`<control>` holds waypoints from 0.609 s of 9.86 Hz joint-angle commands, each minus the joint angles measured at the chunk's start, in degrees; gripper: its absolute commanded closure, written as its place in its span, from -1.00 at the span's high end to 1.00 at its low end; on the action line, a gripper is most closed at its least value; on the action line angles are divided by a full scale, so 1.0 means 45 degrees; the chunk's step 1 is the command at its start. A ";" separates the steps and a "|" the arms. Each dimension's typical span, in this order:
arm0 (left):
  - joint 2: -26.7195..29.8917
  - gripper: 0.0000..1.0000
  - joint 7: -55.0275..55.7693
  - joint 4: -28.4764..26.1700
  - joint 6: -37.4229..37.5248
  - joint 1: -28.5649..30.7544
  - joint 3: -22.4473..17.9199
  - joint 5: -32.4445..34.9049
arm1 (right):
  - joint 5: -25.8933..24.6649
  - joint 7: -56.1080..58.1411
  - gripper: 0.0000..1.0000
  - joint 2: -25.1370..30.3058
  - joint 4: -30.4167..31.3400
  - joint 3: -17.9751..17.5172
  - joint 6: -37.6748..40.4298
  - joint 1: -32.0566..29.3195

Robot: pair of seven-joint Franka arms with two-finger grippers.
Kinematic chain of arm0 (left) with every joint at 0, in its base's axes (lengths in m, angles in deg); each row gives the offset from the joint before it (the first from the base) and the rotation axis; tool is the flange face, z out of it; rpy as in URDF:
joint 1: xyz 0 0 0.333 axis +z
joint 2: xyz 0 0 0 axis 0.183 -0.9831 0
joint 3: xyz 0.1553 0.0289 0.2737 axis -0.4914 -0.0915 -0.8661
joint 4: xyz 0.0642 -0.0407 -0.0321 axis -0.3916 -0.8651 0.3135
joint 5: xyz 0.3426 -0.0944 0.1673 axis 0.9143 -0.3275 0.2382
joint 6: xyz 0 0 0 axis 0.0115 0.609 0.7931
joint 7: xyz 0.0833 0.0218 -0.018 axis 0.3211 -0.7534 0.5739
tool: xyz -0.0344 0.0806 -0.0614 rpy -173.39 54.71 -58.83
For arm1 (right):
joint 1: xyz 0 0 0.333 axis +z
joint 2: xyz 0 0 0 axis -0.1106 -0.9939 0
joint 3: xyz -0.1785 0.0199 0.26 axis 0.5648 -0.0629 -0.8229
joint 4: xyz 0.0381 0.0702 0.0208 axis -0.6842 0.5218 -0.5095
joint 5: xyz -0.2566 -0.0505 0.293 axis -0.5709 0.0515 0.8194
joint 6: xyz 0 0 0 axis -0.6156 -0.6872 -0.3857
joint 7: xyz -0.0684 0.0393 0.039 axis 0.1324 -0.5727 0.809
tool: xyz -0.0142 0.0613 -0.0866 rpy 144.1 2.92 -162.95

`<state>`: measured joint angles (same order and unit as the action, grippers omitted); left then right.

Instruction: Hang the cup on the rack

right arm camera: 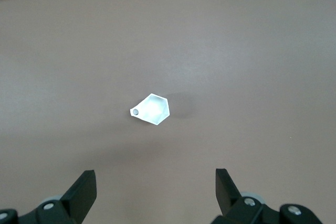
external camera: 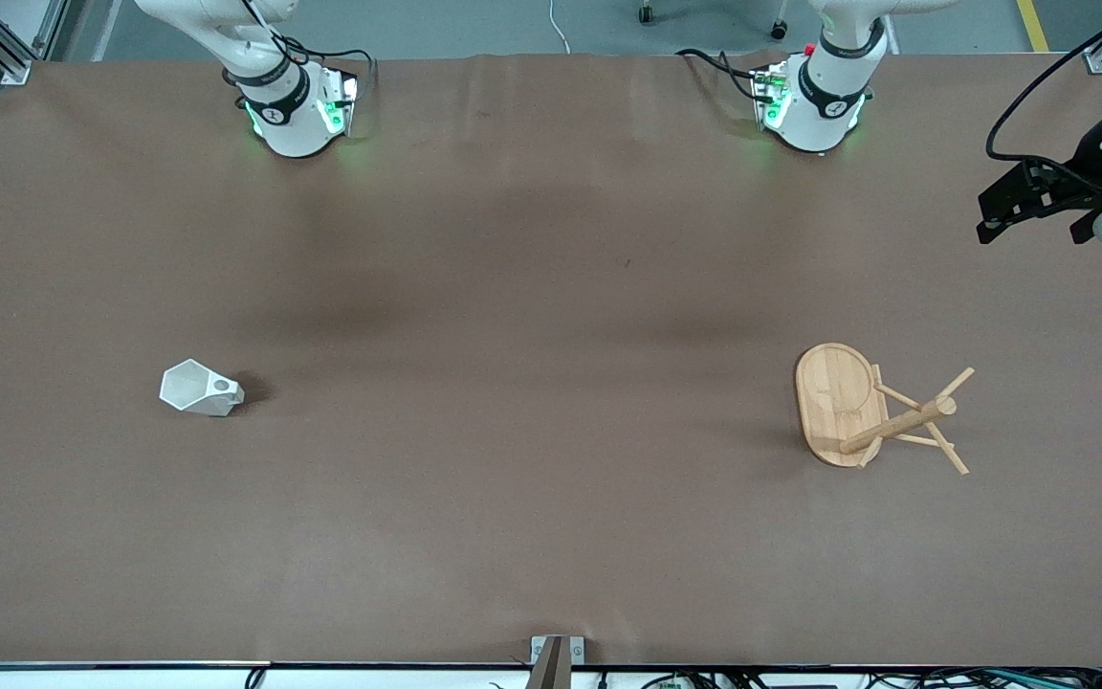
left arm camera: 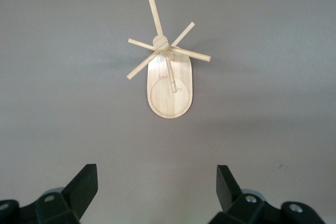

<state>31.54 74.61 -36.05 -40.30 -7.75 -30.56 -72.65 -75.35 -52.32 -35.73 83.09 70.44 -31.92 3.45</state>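
Observation:
The white faceted cup (external camera: 199, 388) stands on the brown table toward the right arm's end, with its hexagonal rim up and its pierced handle beside it. It also shows in the right wrist view (right arm camera: 153, 109). The bamboo rack (external camera: 857, 407) stands on its oval base toward the left arm's end, with its pegs spread. It also shows in the left wrist view (left arm camera: 169, 80). My left gripper (left arm camera: 156, 174) is open and empty, high in the air past the rack at the table's end (external camera: 1034, 228). My right gripper (right arm camera: 155, 177) is open and empty, high above the table with the cup below it.
The brown table cover (external camera: 551, 498) is bare apart from the cup and the rack. The two arm bases (external camera: 297, 115) (external camera: 814, 105) stand along the table's edge farthest from the front camera. A small metal bracket (external camera: 556, 651) sits at the near edge.

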 commanded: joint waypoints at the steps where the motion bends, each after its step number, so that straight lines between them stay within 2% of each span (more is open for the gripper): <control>1: -0.0208 1.00 -0.0084 -0.0223 0.0189 -0.0015 0.0130 -0.0011 | -0.0152 0.0063 1.00 0.0089 0.0027 -0.0031 0.0085 -0.0018; 6: -0.0364 1.00 -0.0104 -0.0224 0.0190 0.0024 0.0130 -0.0109 | -0.0171 -0.0092 1.00 0.0089 -0.0031 -0.0031 0.0085 0.0040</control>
<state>31.14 74.61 -36.13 -40.14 -7.74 -30.13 -72.65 -75.35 -52.33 -35.73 83.08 70.44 -31.92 3.45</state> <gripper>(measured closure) 0.000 0.000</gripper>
